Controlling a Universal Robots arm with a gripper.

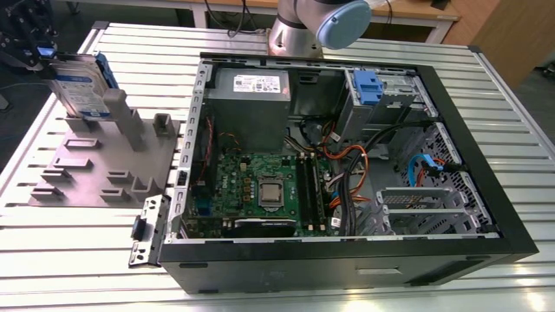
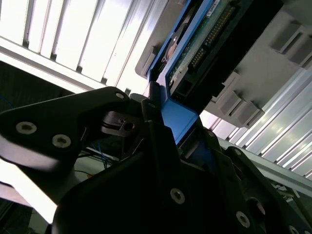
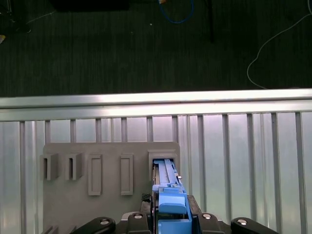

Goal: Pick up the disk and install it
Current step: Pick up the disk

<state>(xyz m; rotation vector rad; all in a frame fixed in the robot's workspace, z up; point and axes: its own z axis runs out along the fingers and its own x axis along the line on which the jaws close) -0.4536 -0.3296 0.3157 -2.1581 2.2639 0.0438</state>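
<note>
Disk [image 1: 80, 88] on edge: we see it standing upright in a slot of the grey holder [image 1: 87, 162], near the far corner of the surface [image 1: 78, 260] on the exterior view's left. In both wrist views the pincer [image 2: 180, 131] [image 3: 168, 222] is closed on the disk's blue carrier frame, a black finger [image 2: 156, 126] pressed to each side. Beside the holder, mid-surface, lies an open computer case [image 1: 468, 130]. Inside it we find a grey power supply [image 1: 251, 97], a green motherboard [image 1: 260, 188], loose cables [image 1: 347, 156], and a metal drive cage [image 1: 390, 104] with a blue latch [image 1: 368, 88].
</note>
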